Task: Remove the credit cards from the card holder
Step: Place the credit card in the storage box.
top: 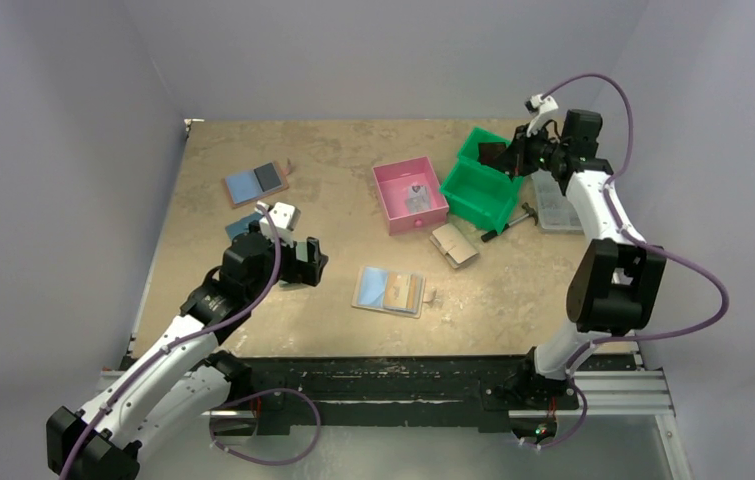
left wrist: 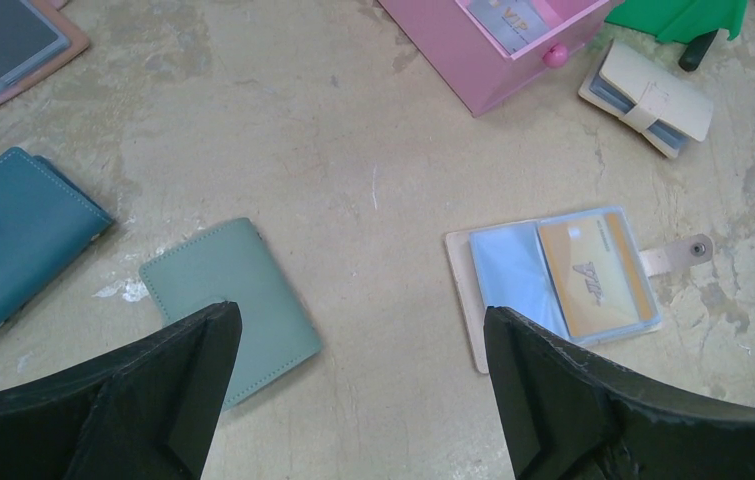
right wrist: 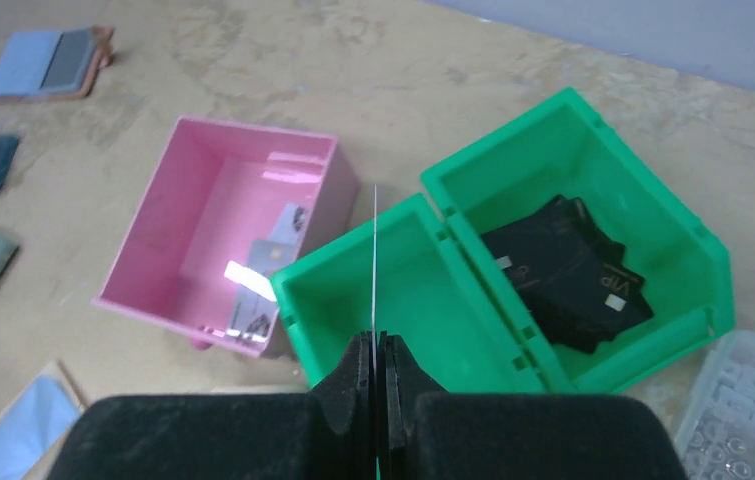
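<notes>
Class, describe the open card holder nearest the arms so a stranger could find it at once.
Start at the pink box in the middle and come towards the near edge, past the folded tan wallet. The card holder lies open and flat there. Unlike the open holder at far left, it shows a gold card beside a pale blue panel.

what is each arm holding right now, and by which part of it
The right fingers pinch a thin dark flat card by its near edge, over the green plastic bin. The left fingers stand open, holding nothing.
</notes>
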Controlling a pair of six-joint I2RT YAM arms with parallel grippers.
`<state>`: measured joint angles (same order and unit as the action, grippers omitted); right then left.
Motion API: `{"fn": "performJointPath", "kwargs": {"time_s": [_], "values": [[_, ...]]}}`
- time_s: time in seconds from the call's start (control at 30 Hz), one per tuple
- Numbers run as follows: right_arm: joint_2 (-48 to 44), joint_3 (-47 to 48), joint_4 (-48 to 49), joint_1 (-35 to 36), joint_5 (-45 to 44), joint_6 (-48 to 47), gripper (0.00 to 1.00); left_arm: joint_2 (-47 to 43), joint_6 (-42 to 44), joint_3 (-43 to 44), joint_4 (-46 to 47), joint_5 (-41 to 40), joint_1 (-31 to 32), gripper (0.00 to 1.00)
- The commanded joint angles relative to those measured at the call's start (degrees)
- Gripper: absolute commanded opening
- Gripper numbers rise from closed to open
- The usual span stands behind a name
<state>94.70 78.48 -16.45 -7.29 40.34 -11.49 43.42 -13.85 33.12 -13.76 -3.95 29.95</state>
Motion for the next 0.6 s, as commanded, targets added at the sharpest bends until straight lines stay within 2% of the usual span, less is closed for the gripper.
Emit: {"fn": "performJointPath", "kwargs": {"time_s": [0.0, 0.57], "values": [[3.59, 6.43, 5.88, -0.92, -5.29, 8.41, 0.0, -0.65, 1.52, 1.07, 2.82, -0.59, -0.61, 0.99], [17.99, 15.67, 6.47, -1.19, -10.45, 21.18, 0.01, 0.26, 1.54, 1.16, 3.14, -0.54, -1.43, 0.99]]}}
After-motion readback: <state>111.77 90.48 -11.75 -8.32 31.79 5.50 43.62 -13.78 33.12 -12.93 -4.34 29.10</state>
